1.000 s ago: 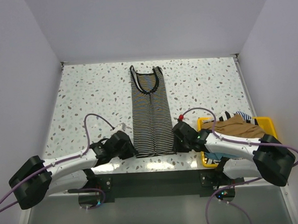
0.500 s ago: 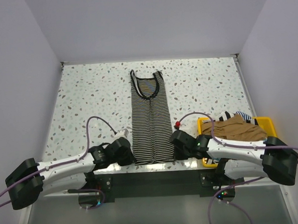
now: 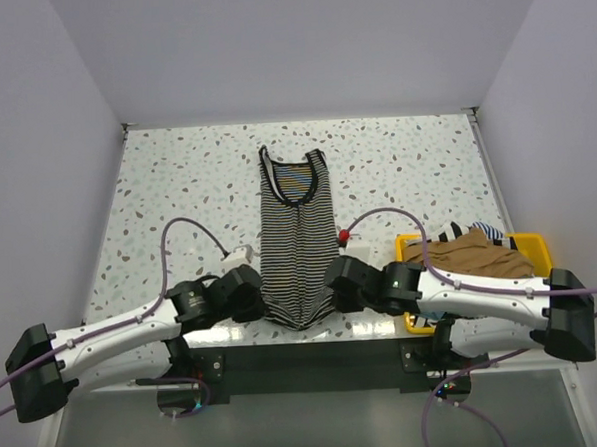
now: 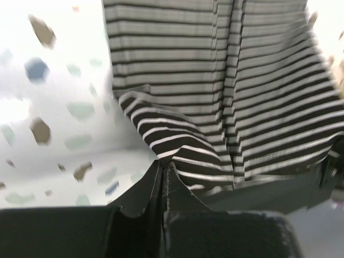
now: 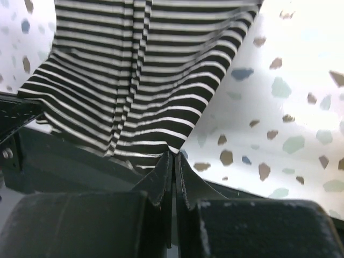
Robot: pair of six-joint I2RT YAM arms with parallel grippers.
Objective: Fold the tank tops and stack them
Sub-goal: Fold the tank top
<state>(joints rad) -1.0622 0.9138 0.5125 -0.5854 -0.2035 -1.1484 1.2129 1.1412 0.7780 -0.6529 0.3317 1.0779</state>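
Left hand (image 3: 263, 301): shut, clamped on the near left hem corner of the thin-striped tank top (image 3: 297, 224). In the left wrist view, dark fingertips (image 4: 144, 189) pressed together, with a puckered fold of striped cloth rising straight out of the pinch.

Right hand (image 3: 332, 292): shut likewise, clamped on the near right hem corner. In the right wrist view, fingertips (image 5: 161, 177) closed tight, the hem's point caught between them and the cloth fanning away up and to the left.

Striped tank top: lies lengthwise down the middle of the speckled counter (image 3: 177, 190), dark-trimmed neckline at the far end, hem at the near edge between the two hands. Flat and full width toward the far end; drawn in narrower toward the near end, creased down the centre. Sags to a point between the two grips, just short of the counter's dark front edge.

Yellow bin (image 3: 536, 241): sits on the right side of the counter, beyond the right arm, well apart from the striped top. Holds a crumpled tan-brown tank top (image 3: 475, 254), with a broad-striped one (image 3: 490, 232) showing behind it.
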